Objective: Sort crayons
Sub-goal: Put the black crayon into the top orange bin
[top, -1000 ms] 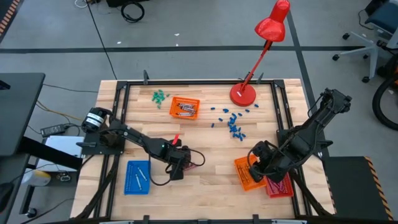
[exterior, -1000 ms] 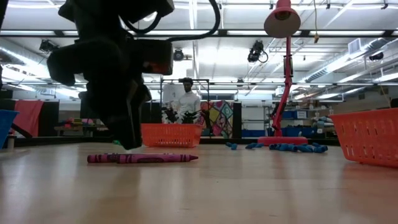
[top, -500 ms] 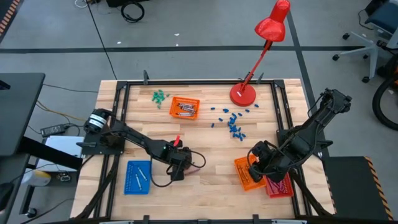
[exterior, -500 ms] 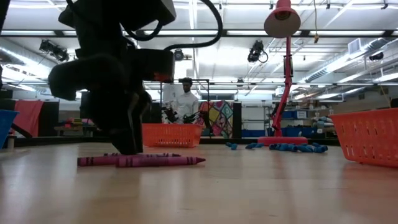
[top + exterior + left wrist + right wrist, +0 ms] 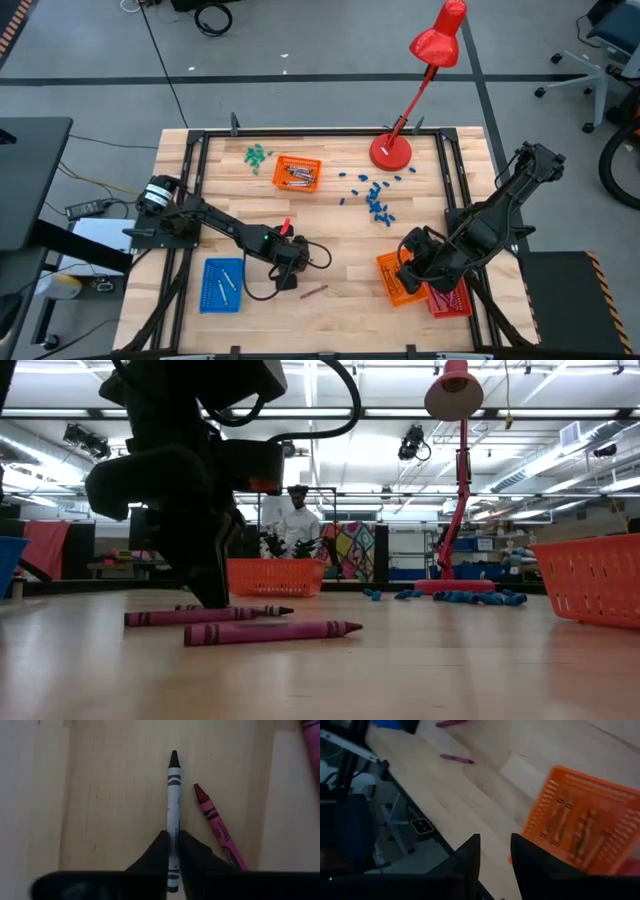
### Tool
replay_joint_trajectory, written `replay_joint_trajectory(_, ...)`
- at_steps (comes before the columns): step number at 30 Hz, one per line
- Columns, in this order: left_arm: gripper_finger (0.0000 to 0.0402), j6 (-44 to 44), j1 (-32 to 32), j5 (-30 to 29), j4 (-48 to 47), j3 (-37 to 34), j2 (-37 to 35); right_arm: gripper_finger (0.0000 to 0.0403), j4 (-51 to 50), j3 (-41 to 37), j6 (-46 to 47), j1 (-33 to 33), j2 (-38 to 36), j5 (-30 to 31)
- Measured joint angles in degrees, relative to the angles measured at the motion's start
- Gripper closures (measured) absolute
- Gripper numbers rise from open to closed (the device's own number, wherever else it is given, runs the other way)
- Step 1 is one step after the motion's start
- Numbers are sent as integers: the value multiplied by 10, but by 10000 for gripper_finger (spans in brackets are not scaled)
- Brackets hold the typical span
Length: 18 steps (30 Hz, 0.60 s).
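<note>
Wood surface (image 5: 340, 240), centre-left: left gripper (image 5: 173, 851) pinches grey crayon (image 5: 173, 810), axis running 12–6 out from the fingers; magenta crayon (image 5: 216, 826) just beside at 3. Right gripper (image 5: 495, 851) partly open.

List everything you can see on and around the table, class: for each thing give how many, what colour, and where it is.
Table: one, pale wood, under everything.
Lamp: one, red, far edge right of middle.
Orange trays: two, one at the far middle holding crayons, one at the near right holding crayons.
Red tray: one, near right corner, partly hidden by the right arm.
Blue tray: one, near left.
Blue pieces: a scatter, near the lamp base.
Green pieces: a small cluster, far left.
Magenta crayons: at least two, loose near the left arm.
Grey-white crayon: one, black tip, between the left fingers.
Person: one, white top, in the room behind.
Left pincer: shut on the grey-white crayon.
Right pincer: partly open, beside the near orange tray.
</note>
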Motion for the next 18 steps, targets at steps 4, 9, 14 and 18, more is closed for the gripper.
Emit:
replay_joint_trajectory(4, 385, -30, 6, 1, -2, 0, 0, 290, 18, 0, -35, -7, 17, -10)
replay_joint_trajectory(9, 383, -60, 8, -14, 12, -2, -8, 290, 37, 0, -54, -18, 39, -31)
replay_joint_trajectory(14, 383, -67, 9, -43, 17, -5, -24, 290, 38, 0, -57, -19, 40, -33)
replay_joint_trajectory(18, 383, -77, 17, -60, 24, -4, -41, 290, 34, 0, -57, -19, 34, -29)
